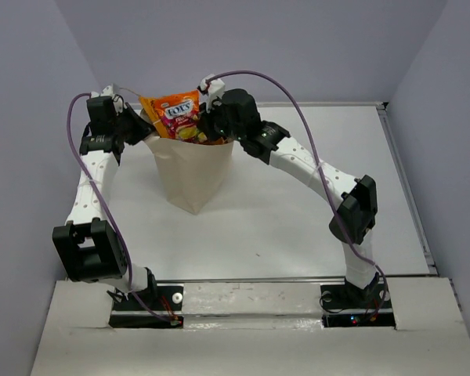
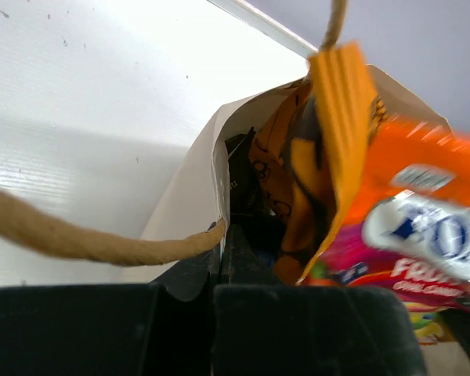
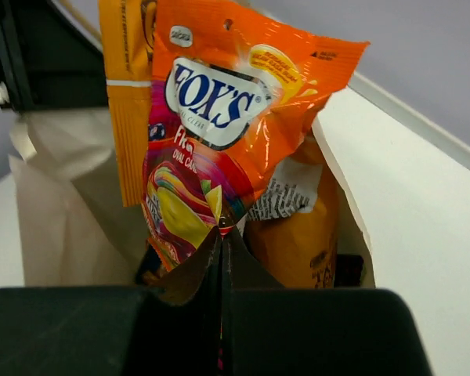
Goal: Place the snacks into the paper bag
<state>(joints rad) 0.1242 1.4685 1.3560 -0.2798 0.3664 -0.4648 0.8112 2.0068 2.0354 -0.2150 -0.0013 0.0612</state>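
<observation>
Two arms up at the paper bag (image 1: 189, 174), which stands upright at the back left of the white table (image 1: 298, 227), mouth open. My left gripper (image 1: 143, 128) is at the bag's left rim. In the left wrist view its jaws are pressed together on the rim edge of the bag (image 2: 189, 196), right where the twisted cord handle (image 2: 78, 243) meets the paper. My right gripper (image 1: 207, 128) is at the bag's right rim, over the mouth. In the right wrist view its jaws (image 3: 221, 262) are fully closed, with the bottom corner of the FOX'S packet (image 3: 219, 117) pinched between them. That packet is red-orange with a white and blue logo and pink and yellow fruit print. It stands upright, its upper part sticking out above the bag mouth (image 1: 172, 112) and its lower part just inside the opening. Behind it a plain orange packet (image 3: 298, 235) sits lower in the bag against the right wall, with dark print and a white label patch showing. The same packet shows in the left wrist view (image 2: 294, 188), deep inside. An orange strip stands at the left of the FOX'S packet (image 3: 127, 102); I can't tell whether it is that packet's own fold or a separate one. Something dark lies further down in the bag, too hidden to name.
</observation>
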